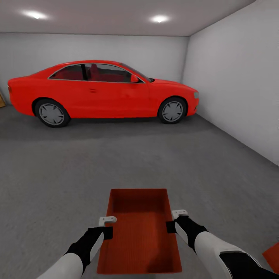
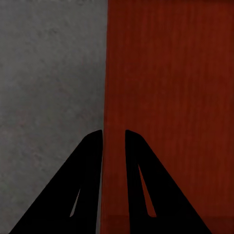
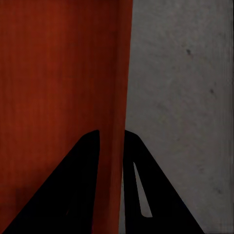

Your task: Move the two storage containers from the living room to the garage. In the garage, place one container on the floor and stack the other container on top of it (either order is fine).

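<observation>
One red-orange open-topped storage container sits lengthwise between my two arms over the dark grey garage floor. Whether it touches the floor I cannot tell. My left gripper is shut on its left long wall, and my right gripper is shut on the right long wall. In the left wrist view the black fingers straddle the thin wall of the container. The right wrist view shows that gripper pinching the container wall the same way. A red-orange corner, perhaps the other storage container, peeks in at the lower right edge.
A red car stands side-on across the back of the garage. A plain white wall runs along the right side. Open concrete stretches between me and the car. A bit of wood shows at the far left.
</observation>
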`<state>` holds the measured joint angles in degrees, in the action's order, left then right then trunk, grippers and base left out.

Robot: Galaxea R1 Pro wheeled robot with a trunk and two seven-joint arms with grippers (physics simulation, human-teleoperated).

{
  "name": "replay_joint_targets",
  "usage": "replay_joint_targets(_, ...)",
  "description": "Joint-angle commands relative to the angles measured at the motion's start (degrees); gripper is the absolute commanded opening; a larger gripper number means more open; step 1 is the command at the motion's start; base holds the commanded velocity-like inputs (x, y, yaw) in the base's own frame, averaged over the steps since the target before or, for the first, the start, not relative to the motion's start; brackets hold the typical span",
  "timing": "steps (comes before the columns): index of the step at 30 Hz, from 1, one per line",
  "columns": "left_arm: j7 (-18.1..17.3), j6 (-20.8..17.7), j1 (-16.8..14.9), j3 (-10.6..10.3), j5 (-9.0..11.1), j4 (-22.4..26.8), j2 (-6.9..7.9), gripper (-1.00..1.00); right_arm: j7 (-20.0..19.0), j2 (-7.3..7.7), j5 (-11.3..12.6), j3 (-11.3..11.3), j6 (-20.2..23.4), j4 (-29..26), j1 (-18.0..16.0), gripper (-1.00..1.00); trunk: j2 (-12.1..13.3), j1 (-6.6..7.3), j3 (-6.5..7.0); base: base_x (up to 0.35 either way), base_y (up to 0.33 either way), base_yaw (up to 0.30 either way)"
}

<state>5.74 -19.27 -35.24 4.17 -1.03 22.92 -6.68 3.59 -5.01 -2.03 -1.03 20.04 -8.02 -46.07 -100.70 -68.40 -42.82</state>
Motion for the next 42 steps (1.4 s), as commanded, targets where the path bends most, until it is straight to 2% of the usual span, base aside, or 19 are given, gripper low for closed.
replay_joint_targets(1,-0.3,-0.9,0.0,-1.0,1.6,-0.1,0.71,-1.00,-0.3,0.00,1.2,-3.4,0.3,-0.3,-0.1,-1.00,0.0,0.00,-0.05,0.016,0.000,-0.257)
replay_joint_targets(42,-0.4,-0.9,0.0,-1.0,1.6,-0.1,0.71,-1.00,-0.3,0.00,1.2,-3.3,0.3,-0.3,-0.1,-1.00,0.0,0.00,-0.05,0.001,0.000,-0.259)
